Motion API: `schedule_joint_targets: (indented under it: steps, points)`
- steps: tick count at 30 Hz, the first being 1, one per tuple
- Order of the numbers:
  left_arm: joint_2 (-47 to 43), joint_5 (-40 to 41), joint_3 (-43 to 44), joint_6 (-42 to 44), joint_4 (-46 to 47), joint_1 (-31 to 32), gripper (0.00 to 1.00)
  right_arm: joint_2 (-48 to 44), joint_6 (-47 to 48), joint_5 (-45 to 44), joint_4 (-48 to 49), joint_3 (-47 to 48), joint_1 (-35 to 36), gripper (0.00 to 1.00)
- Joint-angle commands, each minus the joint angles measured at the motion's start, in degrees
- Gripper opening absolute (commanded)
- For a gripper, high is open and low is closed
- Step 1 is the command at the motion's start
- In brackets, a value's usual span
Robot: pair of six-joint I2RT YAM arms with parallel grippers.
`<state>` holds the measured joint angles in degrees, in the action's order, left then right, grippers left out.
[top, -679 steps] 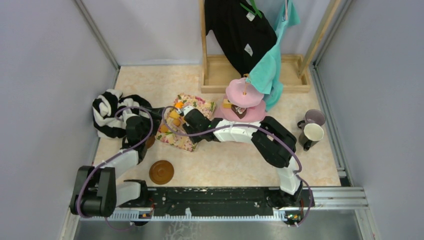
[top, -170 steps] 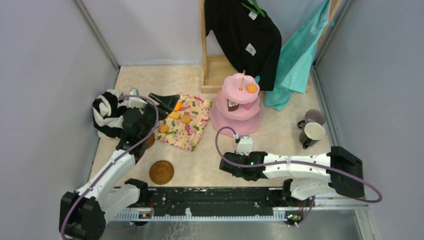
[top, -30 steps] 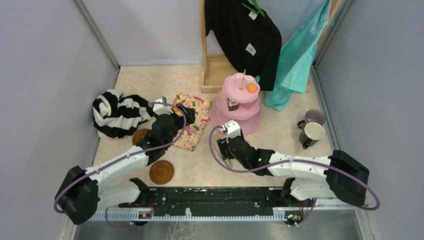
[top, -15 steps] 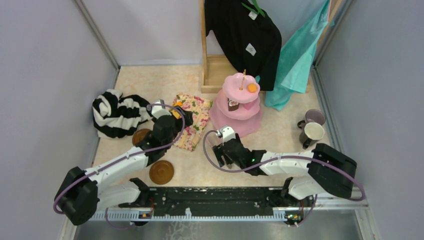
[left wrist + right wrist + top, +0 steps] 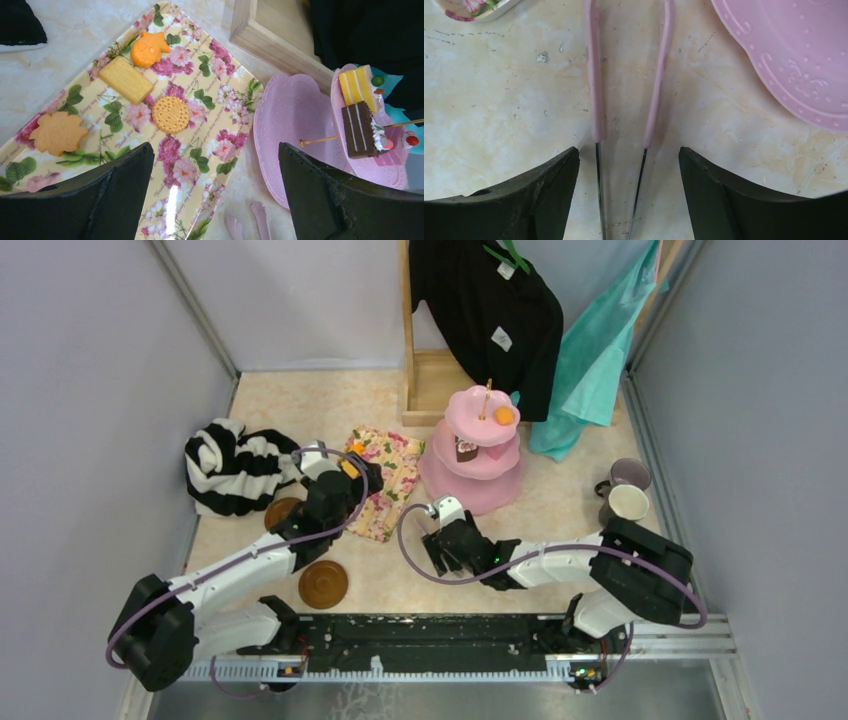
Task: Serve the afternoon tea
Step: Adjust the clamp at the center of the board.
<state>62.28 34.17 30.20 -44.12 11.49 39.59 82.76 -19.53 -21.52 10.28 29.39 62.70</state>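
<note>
Clock read from table centre, 12 far from the bases.
- Pink cake stand (image 5: 480,455) at 1.
- Floral tray (image 5: 210,165) at 9.
- Left gripper (image 5: 215,147) over the tray, jaws wide apart, empty.
- Right gripper (image 5: 627,155) low at 6 of the stand, jaws apart, nothing clamped.
- Mugs (image 5: 625,502) at 3.
- Saucers (image 5: 322,583) at 8.
- Pink tongs (image 5: 594,75) flat between the right jaws.
- Biscuits (image 5: 170,114) on the tray.

Risk: an off-centre close could skid the thin tongs, or knock the stand's rim just beside.
</note>
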Motion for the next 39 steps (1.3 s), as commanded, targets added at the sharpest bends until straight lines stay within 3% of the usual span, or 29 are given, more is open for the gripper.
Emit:
schedule_joint_targets:
  steps: [1, 9, 14, 18, 28, 39]
  points:
    - [1.1, 0.5, 2.4, 0.0, -2.4, 0.0, 0.99, 0.0, -0.3, 2.1, 0.3, 1.9, -0.4, 0.73]
    - [2.5, -14.4, 1.4, 0.0, -3.3, 0.0, 0.97, -7.3, 0.6, 2.6, -2.5, 2.3, 0.6, 0.78]
    - [4.7, -19.6, 0.4, -1.3, -2.0, 1.6, 0.92, -12.1, 0.5, 0.2, -4.5, 2.5, 0.7, 0.78]
    - [8.2, -20.2, 1.2, -2.1, -1.8, 4.4, 0.91, -11.2, 1.1, -1.2, -5.1, 3.3, 0.3, 0.75]
    - [15.2, -20.8, 3.6, -4.9, -2.9, 9.2, 0.84, -6.7, 1.2, -0.7, -1.5, 3.7, -2.8, 0.50]
    - [20.6, -17.6, 9.2, -6.4, -8.3, 11.7, 0.77, -3.8, 1.2, 1.1, 0.6, 3.9, -5.0, 0.43]
